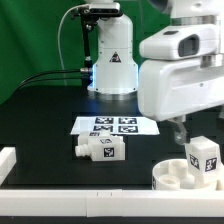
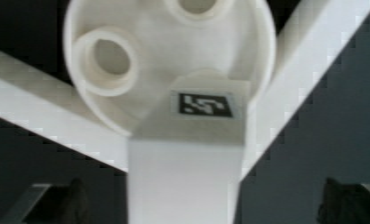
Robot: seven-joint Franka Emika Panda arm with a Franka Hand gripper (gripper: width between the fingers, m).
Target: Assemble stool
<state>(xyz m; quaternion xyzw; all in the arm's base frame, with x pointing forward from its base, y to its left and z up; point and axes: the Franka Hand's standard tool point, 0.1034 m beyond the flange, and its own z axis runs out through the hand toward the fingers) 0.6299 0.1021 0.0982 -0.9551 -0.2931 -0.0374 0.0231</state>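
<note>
Bright even light, blown-out whites against black table (image 1: pixel 40 120), soft blur in wrist view.

Exterior wide, oblique; wrist close above seat (image 2: pixel 182 45), shared (image 1: pixel 172 178).

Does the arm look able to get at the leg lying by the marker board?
Probably yes: the lying leg rests free on the table, nothing on it. The open fingers hold nothing, but flank the upright leg in the seat, so must rise first.

Leg (image 1: pixel 204 158) upright on seat (image 1: pixel 168 180)
</note>
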